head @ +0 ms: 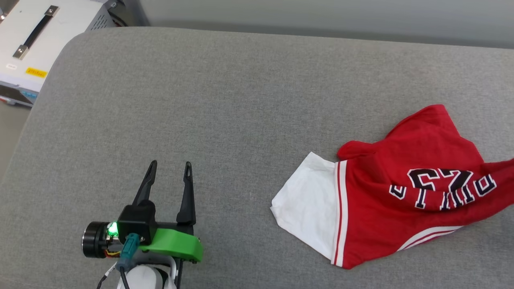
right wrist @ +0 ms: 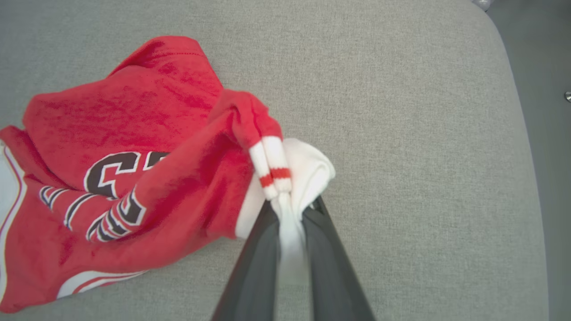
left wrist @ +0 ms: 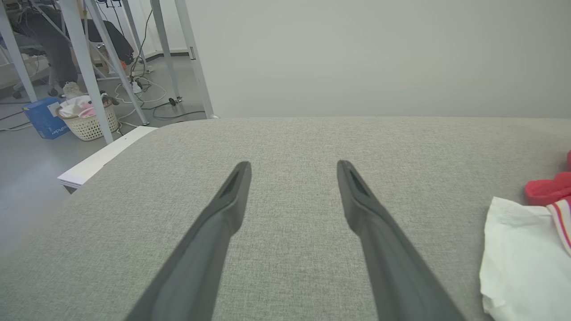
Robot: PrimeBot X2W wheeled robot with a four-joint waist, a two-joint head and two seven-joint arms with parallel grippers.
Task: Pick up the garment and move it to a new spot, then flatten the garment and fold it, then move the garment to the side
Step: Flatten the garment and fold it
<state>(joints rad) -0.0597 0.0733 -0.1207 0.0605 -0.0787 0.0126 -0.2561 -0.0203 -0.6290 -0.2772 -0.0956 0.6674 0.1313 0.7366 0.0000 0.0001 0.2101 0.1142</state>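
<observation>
Early stage: the garment (head: pixel 401 192) lies crumpled on the right part of the grey surface (head: pixel 200 100), with the right gripper (right wrist: pixel 292 207) pinching a white bunch of it. The left gripper (head: pixel 170 164) is spread, empty and well apart. Relocating, flattening, folding and moving aside all look undone.

garment (head: pixel 373 200) cut off right, print (head: pixel 441 186) partly folded

Lower right, garment (head: pixel 373 208): red body, white sleeve, red-white striped trim, black white-edged print. Desk (head: pixel 200 100): grey weave.
</observation>
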